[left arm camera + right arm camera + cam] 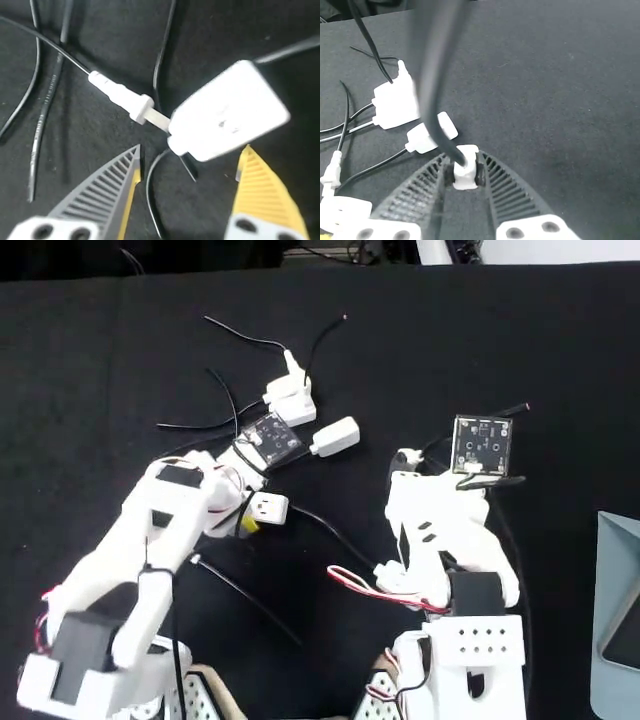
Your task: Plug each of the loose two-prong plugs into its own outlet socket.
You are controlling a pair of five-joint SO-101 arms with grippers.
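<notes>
Left claw (192, 152) stands open at a white socket (230, 117) with a plug (132, 100) joined to its end, left of centre on the counter (560, 350). Right claw (465, 167) grips a second white plug (466, 176), right of centre.

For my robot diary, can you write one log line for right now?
left jaws: open at white socket, long plug touching it | right jaws: shut on small plug with black cable

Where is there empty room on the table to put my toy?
Bare cloth lies at the far right corner of the table, beyond the right gripper, and at the far left corner. It's crowded around the white sockets and black cables by the left gripper, and between the arms.
</notes>
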